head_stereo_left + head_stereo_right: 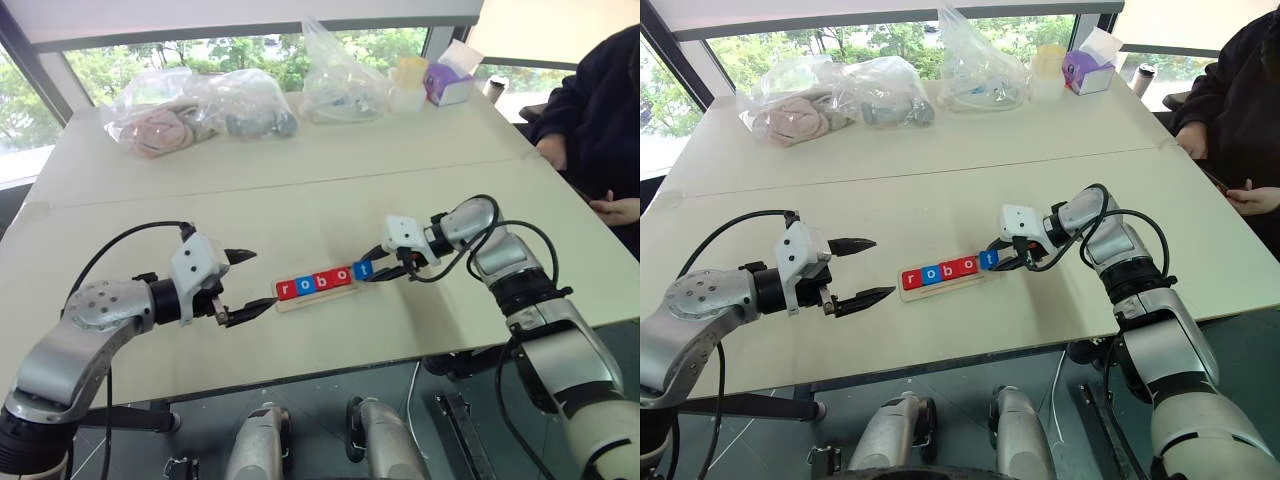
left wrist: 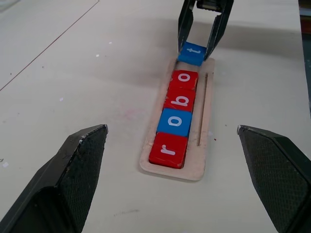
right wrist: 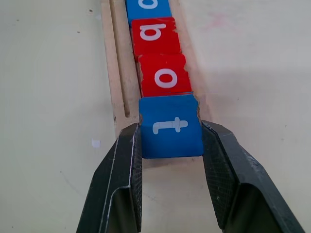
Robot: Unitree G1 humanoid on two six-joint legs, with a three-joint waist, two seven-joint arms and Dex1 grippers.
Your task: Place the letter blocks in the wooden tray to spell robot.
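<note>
Right at the fingertips, the right gripper [image 3: 170,141] was pinching the blue t block [image 3: 170,127] by its two side edges, the black fingers [image 3: 127,160] pressed flat against it. That tile was held slightly raised at the right-hand end of the wooden tray [image 2: 199,165], its near edge just clear of the red o block [image 3: 164,75]. Behind it ran the red b block [image 2: 179,100], the blue o block [image 2: 175,122] and the red r block [image 2: 168,150], all lying in the slot, the whole row reading r-o-b-o-t. Off the tray's left end the left gripper [image 1: 245,285] hung with its fingers [image 2: 68,179] spread wide, holding nothing, pointing along the row. Tray and tiles lay on the pale table [image 1: 300,200]; plastic bags [image 1: 190,108] rested at its far side, and a person's dark sleeve [image 1: 595,110] showed at the right edge.
</note>
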